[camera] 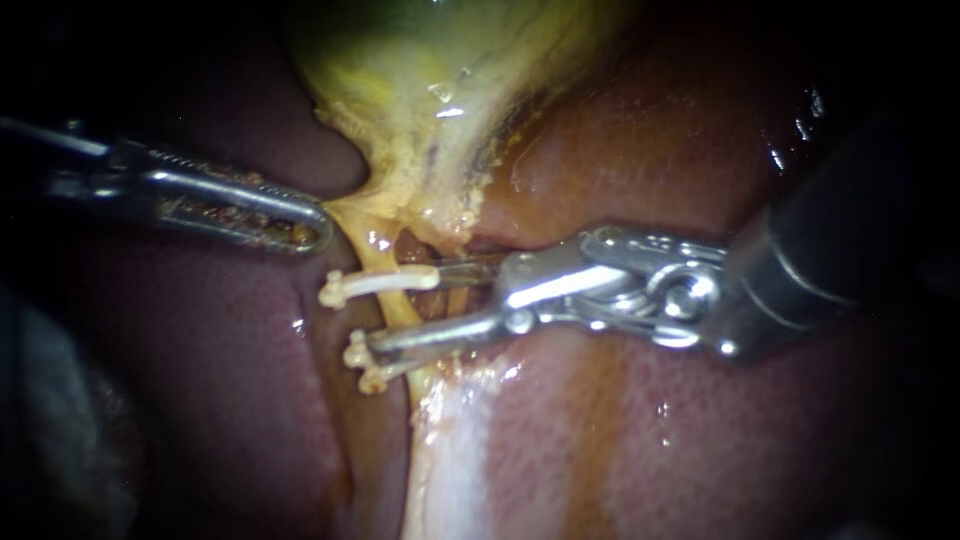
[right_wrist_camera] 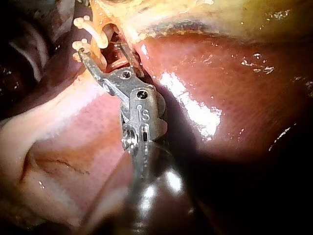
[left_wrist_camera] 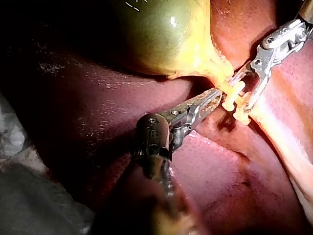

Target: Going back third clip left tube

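Clips (camera: 380, 283) are sitting crosswise on the thin yellow tube (camera: 372, 255) that is running down from the gallbladder (camera: 430, 80) across the liver (camera: 700, 450). One is lying higher up by itself, and two are sitting close together just below it. My right instrument (camera: 425, 305), coming in from the right, is holding its jaws apart with a clear gap and gripping nothing. The jaws are standing on either side of the tube, the upper one lining up with the higher clip and the lower one lying along the pair beneath. My left instrument (camera: 320, 225) is reaching in from the left with its jaws lying together. Its tip is touching the yellow tissue at the gallbladder's neck, just above the clips, and whether any tissue is caught between the jaws is not showing.
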You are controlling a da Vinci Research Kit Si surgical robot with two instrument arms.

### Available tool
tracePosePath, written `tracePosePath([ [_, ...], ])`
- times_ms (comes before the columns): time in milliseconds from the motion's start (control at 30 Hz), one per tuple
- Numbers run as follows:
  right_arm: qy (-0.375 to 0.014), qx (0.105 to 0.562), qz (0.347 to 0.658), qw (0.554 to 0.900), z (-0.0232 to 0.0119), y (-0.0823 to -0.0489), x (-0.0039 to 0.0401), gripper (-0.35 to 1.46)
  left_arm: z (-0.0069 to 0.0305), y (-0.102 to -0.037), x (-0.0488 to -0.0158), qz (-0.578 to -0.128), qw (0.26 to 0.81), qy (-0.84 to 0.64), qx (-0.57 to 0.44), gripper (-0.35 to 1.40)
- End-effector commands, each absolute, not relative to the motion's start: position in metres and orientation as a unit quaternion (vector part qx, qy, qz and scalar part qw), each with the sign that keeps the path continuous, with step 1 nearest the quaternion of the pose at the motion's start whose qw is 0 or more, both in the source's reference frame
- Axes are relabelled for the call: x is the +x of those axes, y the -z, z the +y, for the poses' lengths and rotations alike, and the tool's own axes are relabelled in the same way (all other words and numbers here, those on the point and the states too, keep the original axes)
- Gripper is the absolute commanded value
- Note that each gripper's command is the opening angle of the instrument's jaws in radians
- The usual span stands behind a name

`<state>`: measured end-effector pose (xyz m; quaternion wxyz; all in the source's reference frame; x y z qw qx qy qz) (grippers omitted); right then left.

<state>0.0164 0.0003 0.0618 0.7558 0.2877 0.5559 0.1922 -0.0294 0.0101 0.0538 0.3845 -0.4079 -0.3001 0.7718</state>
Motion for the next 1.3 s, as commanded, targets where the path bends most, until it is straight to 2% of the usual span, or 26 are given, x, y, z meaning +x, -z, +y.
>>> tracePosePath([
  [33,-0.182,0.282,0.560,0.758,0.0001,-0.0615,0.0158,0.50,0.0102,-0.0538,-0.0294,-0.300,0.384,-0.772,-0.408,-0.35],
  [233,-0.133,0.247,0.576,0.767,-0.0009,-0.0603,0.0116,0.50,0.0102,-0.0538,-0.0294,-0.300,0.384,-0.772,-0.408,-0.35],
  [500,-0.111,0.228,0.585,0.770,-0.0002,-0.0588,0.0070,0.50,0.0102,-0.0538,-0.0294,-0.300,0.384,-0.772,-0.408,-0.35],
  [667,-0.108,0.220,0.583,0.774,0.0007,-0.0579,0.0050,0.50,0.0102,-0.0538,-0.0294,-0.300,0.384,-0.772,-0.408,-0.35],
  [900,-0.098,0.217,0.566,0.789,0.0014,-0.0572,0.0031,0.50,0.0101,-0.0540,-0.0298,-0.299,0.385,-0.772,-0.408,-0.35],
  [1300,-0.094,0.218,0.560,0.793,0.0012,-0.0571,0.0025,0.50,0.0096,-0.0579,-0.0327,-0.294,0.383,-0.774,-0.409,-0.35],
])
